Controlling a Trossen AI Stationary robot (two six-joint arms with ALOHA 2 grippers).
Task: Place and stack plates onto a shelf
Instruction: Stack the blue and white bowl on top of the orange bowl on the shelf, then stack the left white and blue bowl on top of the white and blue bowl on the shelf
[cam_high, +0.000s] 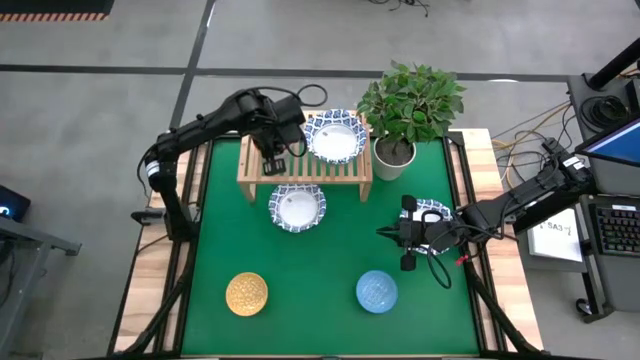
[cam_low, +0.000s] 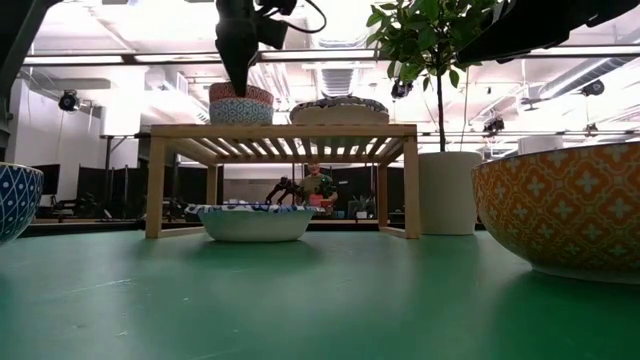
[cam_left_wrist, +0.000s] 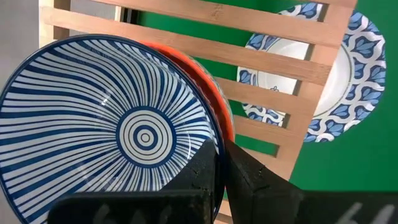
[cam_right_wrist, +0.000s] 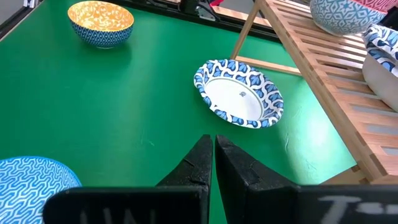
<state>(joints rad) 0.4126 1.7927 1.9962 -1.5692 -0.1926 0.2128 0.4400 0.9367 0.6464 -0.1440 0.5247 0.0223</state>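
While scanning big to small: green bench (cam_high: 330, 255), then the light-wood shelf (cam_high: 350, 182) at its far edge, slats taking stacks to save room. Counting three wide blue-rimmed plates: one on the shelf (cam_high: 335, 140), one just in front (cam_high: 297, 207), one beside the right hand (cam_high: 410, 240), pinched shut and empty. Four small ones: yellow bowl (cam_high: 246, 293) and light blue bowl (cam_high: 377, 291) waiting near, striped bowl (cam_left_wrist: 124, 137) nested in orange bowl (cam_left_wrist: 222, 109) under the left hand (cam_left_wrist: 221, 167), fingers pressed together, gripping the striped bowl's rim.

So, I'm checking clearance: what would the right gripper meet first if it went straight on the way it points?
Probably the white plate with a blue patterned rim; depth is unclear. The right gripper has its fingers shut.
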